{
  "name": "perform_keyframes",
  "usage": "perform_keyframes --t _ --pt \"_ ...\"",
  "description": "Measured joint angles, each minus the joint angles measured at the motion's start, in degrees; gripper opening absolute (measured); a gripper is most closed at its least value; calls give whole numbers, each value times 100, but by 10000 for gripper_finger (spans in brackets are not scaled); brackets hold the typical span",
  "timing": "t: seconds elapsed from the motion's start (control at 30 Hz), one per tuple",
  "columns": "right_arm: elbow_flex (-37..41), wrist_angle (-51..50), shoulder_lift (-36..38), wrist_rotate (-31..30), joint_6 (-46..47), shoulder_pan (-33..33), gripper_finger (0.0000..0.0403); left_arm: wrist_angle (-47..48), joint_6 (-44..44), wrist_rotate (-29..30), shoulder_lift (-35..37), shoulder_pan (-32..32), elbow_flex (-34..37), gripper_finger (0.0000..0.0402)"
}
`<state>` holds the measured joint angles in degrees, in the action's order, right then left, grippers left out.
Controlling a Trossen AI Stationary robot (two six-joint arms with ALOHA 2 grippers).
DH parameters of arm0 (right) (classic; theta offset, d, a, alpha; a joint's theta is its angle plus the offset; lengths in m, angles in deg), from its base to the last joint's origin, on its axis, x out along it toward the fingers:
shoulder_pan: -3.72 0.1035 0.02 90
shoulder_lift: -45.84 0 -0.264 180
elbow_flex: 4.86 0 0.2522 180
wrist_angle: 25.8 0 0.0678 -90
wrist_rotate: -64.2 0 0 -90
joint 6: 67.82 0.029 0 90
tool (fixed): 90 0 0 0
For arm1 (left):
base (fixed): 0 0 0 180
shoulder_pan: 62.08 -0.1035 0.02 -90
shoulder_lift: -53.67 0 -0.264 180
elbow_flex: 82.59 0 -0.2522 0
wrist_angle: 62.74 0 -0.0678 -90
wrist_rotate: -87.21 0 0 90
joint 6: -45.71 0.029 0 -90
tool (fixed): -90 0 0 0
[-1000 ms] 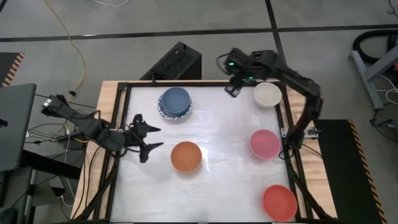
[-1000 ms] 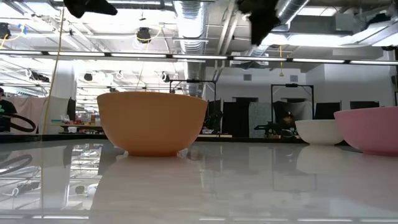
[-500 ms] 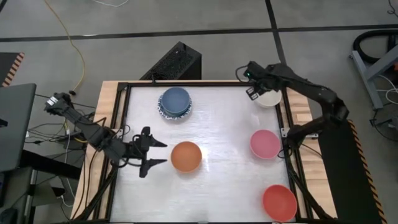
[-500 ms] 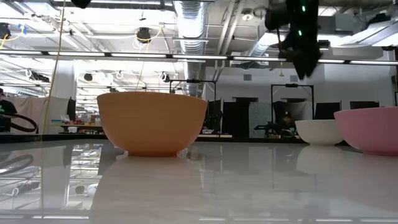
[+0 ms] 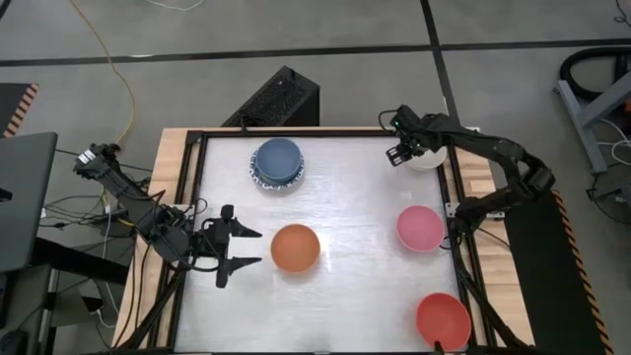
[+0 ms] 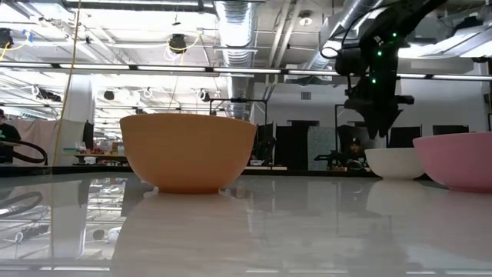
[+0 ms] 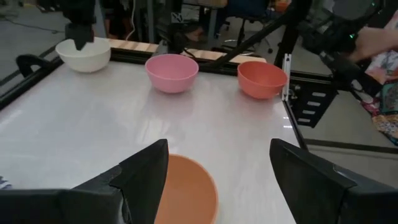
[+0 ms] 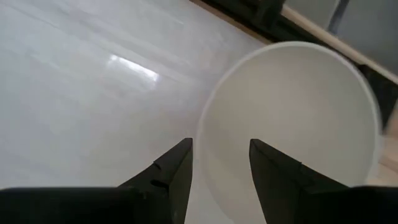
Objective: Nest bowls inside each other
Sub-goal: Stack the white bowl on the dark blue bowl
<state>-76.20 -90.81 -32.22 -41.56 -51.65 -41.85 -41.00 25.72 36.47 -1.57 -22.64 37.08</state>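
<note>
White tabletop (image 5: 345,296) shines under the lights, with a black frame round it and bowls spread about. On the left side, the left claw (image 5: 235,248) hangs high by the table's edge with its two fingers spread wide and nothing in them. It points at the orange bowl (image 5: 295,248), which stands lower down, past its tips, near the middle of the table. From the claw's own camera, the orange bowl (image 7: 186,190) shows between the two dark fingers (image 7: 146,171), but they do not touch it.

Toward the back of the table stands a blue bowl (image 5: 277,157), sitting inside a white bowl with a blue patterned rim (image 5: 258,177).

Next, at the back right corner, is the cream bowl (image 5: 428,154). The right claw (image 5: 399,155) hangs over its near rim. Its fingers (image 8: 174,165) are partly apart with the bowl's edge under the gap, and they hold nothing.

Down the right side stands the pink bowl (image 5: 420,228), and the red bowl (image 5: 443,320) stands alone in the front right corner, well apart from the others
</note>
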Motion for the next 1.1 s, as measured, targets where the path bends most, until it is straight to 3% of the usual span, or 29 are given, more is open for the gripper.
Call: perform_keyframes --t 0.43,0.87,0.97,1.1 --pt "163 217 -108 89 -110 41 177 15 2 63 0 -4 -2 270" --pt "165 311 -1270 -67 -147 156 175 24 -70 63 0 -4 -1 270" --pt "163 306 -1380 -79 -149 165 155 26 -68 63 0 -4 -1 270" --pt "163 302 -1401 -81 -151 174 97 35 -66 63 0 -4 0 270"
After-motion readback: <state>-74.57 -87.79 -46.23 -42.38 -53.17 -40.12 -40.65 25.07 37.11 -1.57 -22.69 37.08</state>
